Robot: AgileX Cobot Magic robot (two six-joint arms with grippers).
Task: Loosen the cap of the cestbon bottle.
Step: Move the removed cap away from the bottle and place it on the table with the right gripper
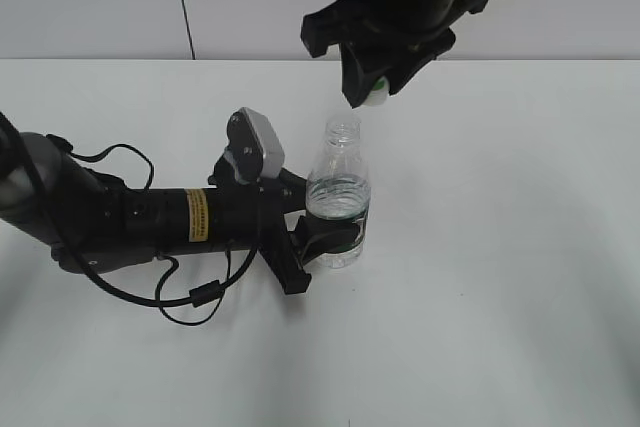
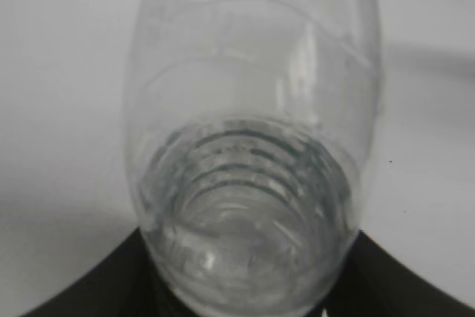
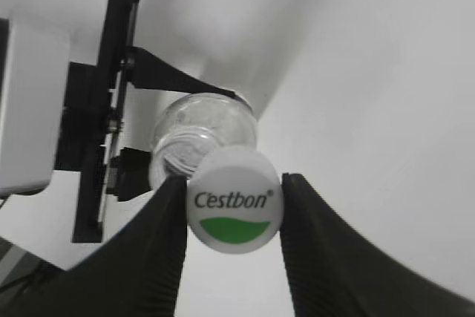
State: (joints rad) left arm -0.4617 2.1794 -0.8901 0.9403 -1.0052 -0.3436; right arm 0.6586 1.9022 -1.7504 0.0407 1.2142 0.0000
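"Cestbon" cap in right hand, off bottle

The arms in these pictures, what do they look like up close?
Both are matte black. The left arm is a thick tube with a yellow warning sticker, loose black cables and a grey-white camera box. The right gripper has wedge-shaped black fingers with ribbed inner faces.
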